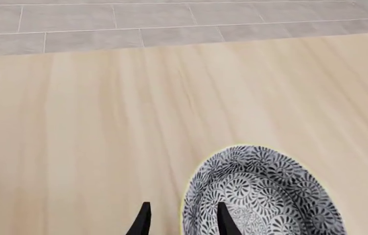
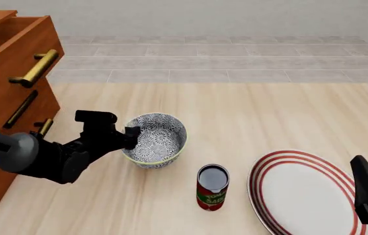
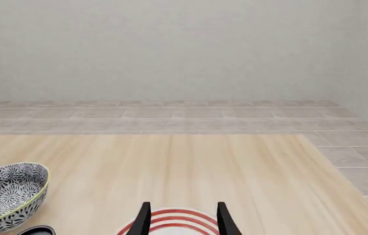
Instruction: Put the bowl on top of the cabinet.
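1. Left wrist view: fingertips of the left gripper [image 1: 180,220] stand apart and straddle the near wall of the bowl [image 1: 269,191], one tip [image 1: 225,220] inside the rim and the other outside it. The spread is wider than the wall, so the fingers look unclosed, though the contact itself is cut off at the frame edge. The bowl is round and deep, white with a dense dark floral print inside and out and a thin yellow-green rim.

2. Front view: the bowl [image 2: 158,139] sits tilted on the table [image 2: 269,112], with the cabinet [image 2: 8,98] to its left, a can [image 2: 211,188] near its right front and a red-ringed plate [image 2: 301,191] further right. The left gripper [image 2: 130,137] meets the bowl's left rim. Judged step: grasp of the rim, not yet a lift. The next move calls for pinching the wall firmly, raising the bowl well above the cabinet's top, then carrying it left.

3. Right wrist view: the right gripper [image 3: 180,218] hangs open over the plate [image 3: 171,220], holding nothing. The bowl [image 3: 8,196] shows tilted, away to one side.
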Controlling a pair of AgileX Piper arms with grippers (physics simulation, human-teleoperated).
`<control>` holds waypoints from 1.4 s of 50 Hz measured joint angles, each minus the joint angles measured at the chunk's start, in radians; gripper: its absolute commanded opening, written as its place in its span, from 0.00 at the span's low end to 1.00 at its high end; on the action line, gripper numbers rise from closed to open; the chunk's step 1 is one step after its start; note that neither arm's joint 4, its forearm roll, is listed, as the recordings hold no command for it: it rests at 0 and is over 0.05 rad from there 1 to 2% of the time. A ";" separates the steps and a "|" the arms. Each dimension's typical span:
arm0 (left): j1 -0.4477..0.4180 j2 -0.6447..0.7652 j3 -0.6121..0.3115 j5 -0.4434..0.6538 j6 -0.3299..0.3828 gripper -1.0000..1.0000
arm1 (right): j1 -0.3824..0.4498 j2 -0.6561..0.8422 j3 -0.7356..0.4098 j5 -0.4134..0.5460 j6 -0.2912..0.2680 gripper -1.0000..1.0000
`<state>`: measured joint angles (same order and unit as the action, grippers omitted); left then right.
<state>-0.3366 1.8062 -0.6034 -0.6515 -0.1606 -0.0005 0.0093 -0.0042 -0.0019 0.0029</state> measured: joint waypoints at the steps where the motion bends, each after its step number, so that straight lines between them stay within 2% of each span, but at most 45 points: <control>1: 0.000 0.004 -0.002 -0.001 0.000 1.00 | 0.000 0.000 0.000 0.000 0.000 1.00; 32: 0.016 0.081 -0.070 -0.038 -0.023 1.00 | 0.000 0.000 0.000 0.000 0.000 1.00; 33: 0.017 0.083 -0.072 -0.039 -0.024 0.00 | 0.000 0.000 0.000 0.000 0.000 1.00; 39: 0.010 0.089 -0.081 -0.052 -0.072 0.00 | 0.000 0.000 0.000 0.000 0.000 1.00; 49: 0.010 0.092 -0.087 -0.053 -0.104 0.00 | 0.000 0.000 0.000 0.000 0.000 1.00; 59: -0.011 0.061 -0.062 -0.023 -0.097 0.00 | 0.000 0.000 0.000 0.000 0.000 1.00; 70: -0.036 -0.047 -0.013 0.048 -0.095 0.00 | 0.000 0.000 0.000 0.000 0.000 1.00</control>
<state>-0.3722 1.7589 -0.6165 -0.6039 -0.2552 -0.0005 0.0092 -0.0042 -0.0019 0.0030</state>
